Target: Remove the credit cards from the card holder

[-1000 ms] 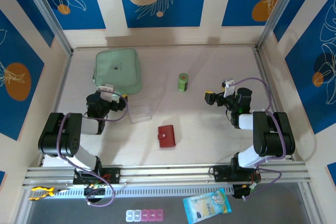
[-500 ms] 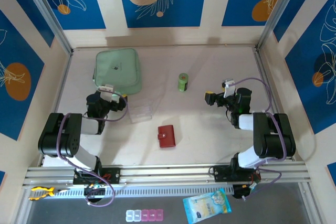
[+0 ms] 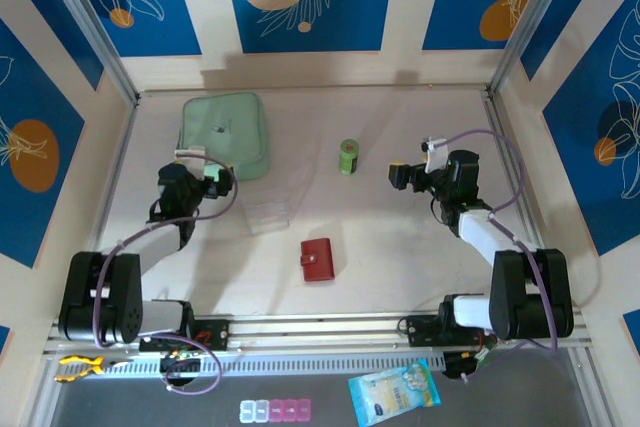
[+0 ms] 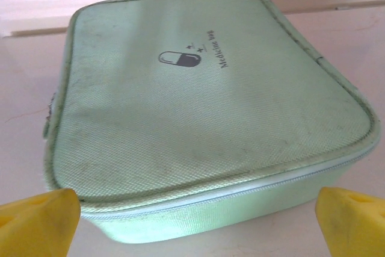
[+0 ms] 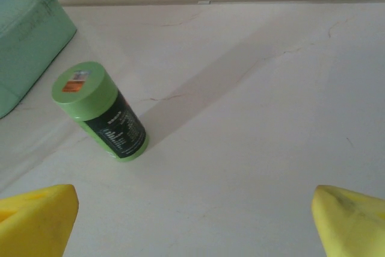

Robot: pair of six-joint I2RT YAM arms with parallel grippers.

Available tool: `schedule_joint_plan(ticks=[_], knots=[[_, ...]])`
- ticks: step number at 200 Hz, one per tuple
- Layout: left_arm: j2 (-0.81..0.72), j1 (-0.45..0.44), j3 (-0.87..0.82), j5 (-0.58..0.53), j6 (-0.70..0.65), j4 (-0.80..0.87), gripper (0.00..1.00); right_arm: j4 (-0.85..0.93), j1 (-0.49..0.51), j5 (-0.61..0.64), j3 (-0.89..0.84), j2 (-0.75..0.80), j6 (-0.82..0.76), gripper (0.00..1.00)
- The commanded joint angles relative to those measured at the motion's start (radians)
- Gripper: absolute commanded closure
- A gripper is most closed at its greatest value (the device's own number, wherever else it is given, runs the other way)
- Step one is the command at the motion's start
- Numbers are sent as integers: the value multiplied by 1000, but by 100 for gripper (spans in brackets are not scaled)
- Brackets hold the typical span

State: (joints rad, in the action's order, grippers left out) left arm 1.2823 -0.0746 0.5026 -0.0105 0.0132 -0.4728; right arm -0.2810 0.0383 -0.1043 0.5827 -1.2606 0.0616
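Observation:
The card holder [image 3: 317, 259], a small red wallet, lies shut on the table near the front middle, between the two arms. The credit cards are out of view. My left gripper [image 3: 207, 175] hovers left of centre, well away from the holder; it is open, its yellow fingertips [image 4: 36, 221] wide apart and facing a mint-green case. My right gripper [image 3: 399, 177] is at the right, also far from the holder and open. Its fingertips [image 5: 352, 218] stand wide apart over bare table, with nothing between them.
A mint-green zip case [image 3: 222, 135] lies at the back left, just ahead of my left gripper [image 4: 195, 227]. A green bottle [image 3: 348, 157] stands left of my right gripper [image 5: 195, 227]. A clear plastic box [image 3: 266, 212] lies left of the holder. Walls enclose the table.
Both arms have lifted their grippers a little. The left gripper shifted a little left and back toward the green case; the right gripper rose slightly. Both stay open. The holder has not moved.

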Motion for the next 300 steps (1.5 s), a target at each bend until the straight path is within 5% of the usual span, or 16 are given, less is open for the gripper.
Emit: schedule_joint_plan(ticks=[1,69,113,144,207,300], knots=[[-59,-33,54,-116,85,251,0,231,48,76,59,48,40,2],[-127,-49,209,-74,375,735,10,523,196,151,181,59,257,4],[-82,-66,229,144,467,825,9,584,241,141,200,61,313,6],[-23,-85,270,211,474,902,24,583,251,130,180,78,349,6],[33,-222,384,70,509,1077,54,573,258,140,145,101,359,8],[153,-323,424,-24,574,1097,71,578,258,153,146,93,362,8]])
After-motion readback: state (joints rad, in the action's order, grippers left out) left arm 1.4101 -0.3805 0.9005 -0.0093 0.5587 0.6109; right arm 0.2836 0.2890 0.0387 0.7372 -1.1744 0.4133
